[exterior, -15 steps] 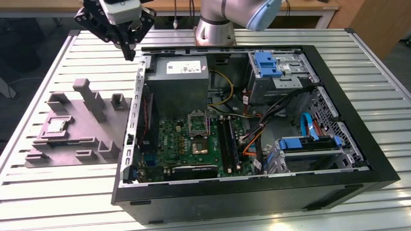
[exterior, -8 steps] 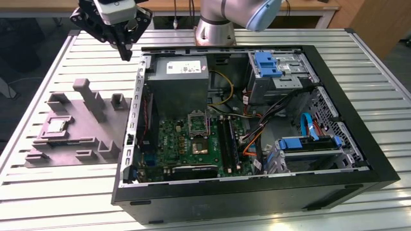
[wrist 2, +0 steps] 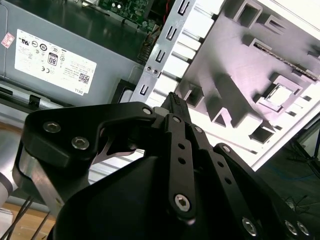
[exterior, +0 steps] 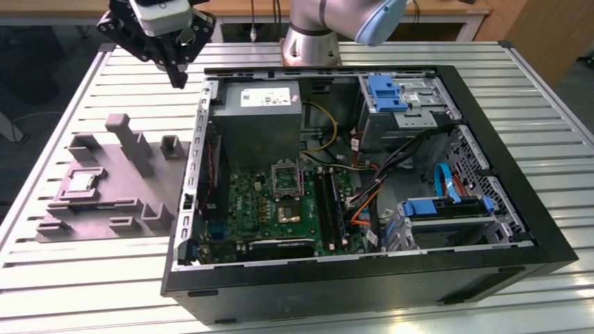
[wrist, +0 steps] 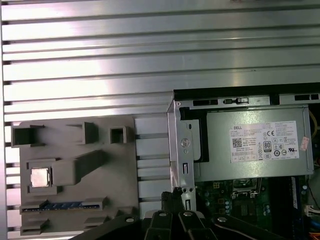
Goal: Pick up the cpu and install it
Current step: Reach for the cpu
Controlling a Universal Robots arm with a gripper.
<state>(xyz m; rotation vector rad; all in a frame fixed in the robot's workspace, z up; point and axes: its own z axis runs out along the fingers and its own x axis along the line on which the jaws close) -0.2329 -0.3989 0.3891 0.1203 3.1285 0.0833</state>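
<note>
**Reach for the pick: nothing in hand yet**

Judged to be the first step, the approach to the cpu (exterior: 82, 182), with no pick-up begun. Lies flat, pale top up, in a square recess of the grey tray (exterior: 102, 223), on the exterior view's left of the open computer case (exterior: 519, 209). Well apart from the metal-framed socket (exterior: 286, 178) on the green board inside that case.

Hanging above the slatted table (exterior: 55, 278), close to the case's far corner and well apart from the chip: the gripper (exterior: 177, 80). Pointed downward, clear of tray and case alike.

Fingers (wrist 2: 176, 135) drawn together to a single tip, clamping nothing and touching nothing.

Calls, most likely, for spreading the fingers enough to straddle the chip's edges, centring squarely over the recess, and descending straight. Little margin to be expected from the recess walls, and a thin flat part offers only its edges to grip.
</note>
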